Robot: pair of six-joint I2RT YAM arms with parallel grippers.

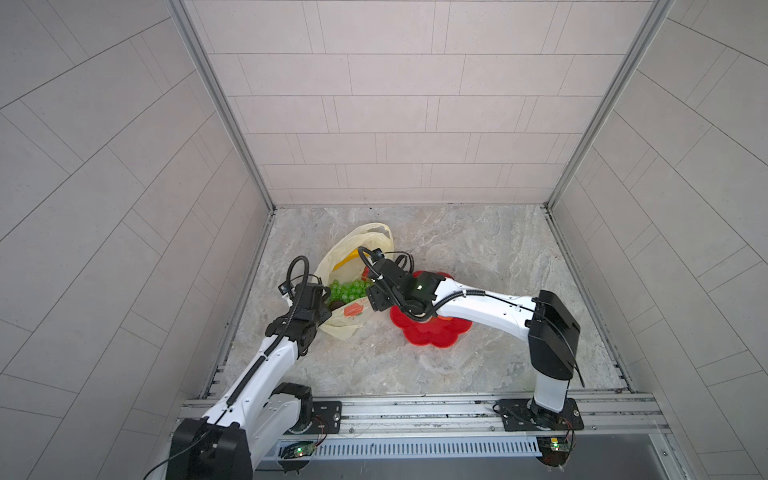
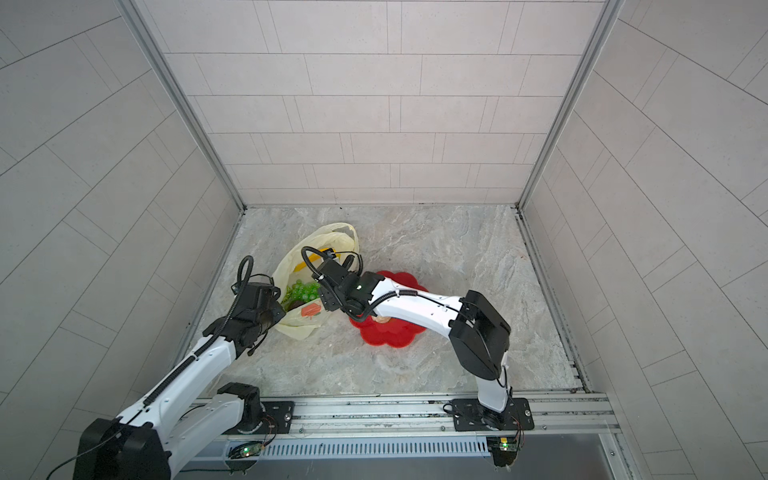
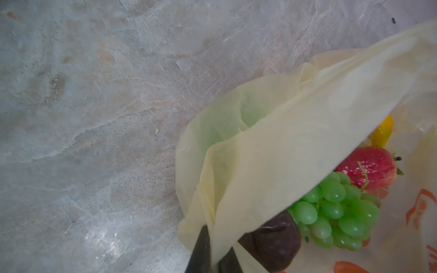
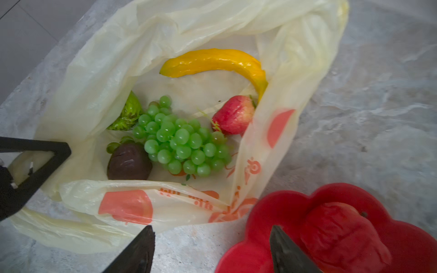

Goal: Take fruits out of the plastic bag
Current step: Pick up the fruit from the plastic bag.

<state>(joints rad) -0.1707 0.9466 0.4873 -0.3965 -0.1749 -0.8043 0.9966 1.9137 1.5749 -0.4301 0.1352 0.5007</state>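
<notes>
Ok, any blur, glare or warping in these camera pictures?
In both top views, sharp, but the wide lens splays the walls outward. In the left wrist view, the plastic bag fold near the lens is soft; the strawberry shows glare. In the right wrist view, the grape bunch is crisp, the red flower-shaped dish and the fingers of the right gripper are blurred.

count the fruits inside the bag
5: banana at the far end, strawberry beside it, grape bunch central, dark purple piece and green piece beside the bunch; more may be hidden.

Pale-yellow plastic bag lying open, banana, grapes, strawberry, dark purple fruit inside
</notes>
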